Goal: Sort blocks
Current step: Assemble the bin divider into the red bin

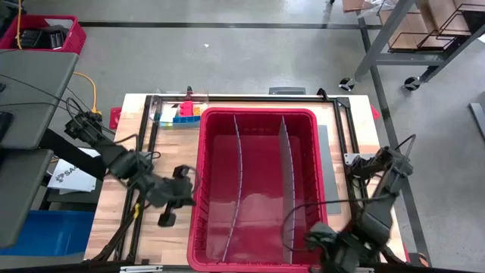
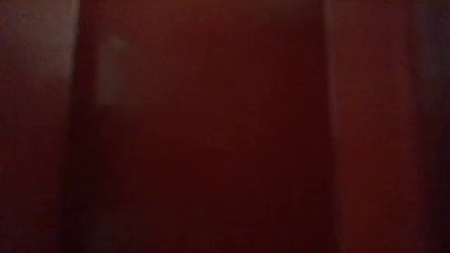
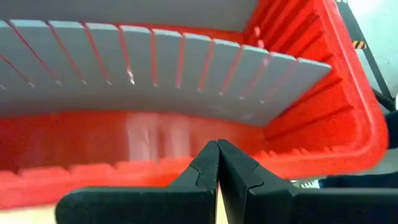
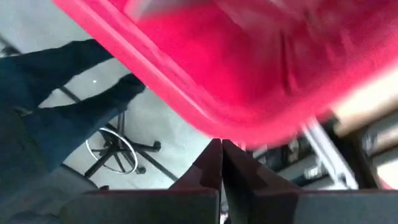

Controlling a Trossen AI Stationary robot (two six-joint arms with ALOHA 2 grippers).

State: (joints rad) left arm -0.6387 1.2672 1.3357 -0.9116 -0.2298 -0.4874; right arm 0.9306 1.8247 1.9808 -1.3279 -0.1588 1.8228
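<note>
Red bin (image 1: 258, 125): large, on the wooden table (image 1: 114, 227), its rim reaching the near edge. The low view is filled by dark red and shows nothing else.

Divider sheets (image 1: 286, 182): two, grey, slotted, standing on edge inside the bin, splitting it into three lanes; the left one bows. No contents can be made out on the bin floor.

Blocks (image 1: 184, 114): small cluster of blue, yellow, green and pink pieces on the table just beyond the bin's far-left corner; single bricks too small to separate.

Left gripper (image 3: 217, 163): fingers pressed together, nothing between them, just outside the bin's left wall, facing it.

Right gripper (image 4: 221, 155): fingers closed, empty, at the bin's near-right corner, partly cut off in the high view. Its wrist view is blurred; a person's dark trouser legs (image 4: 56, 99) and a chair base (image 4: 115, 152) show beyond.
</note>
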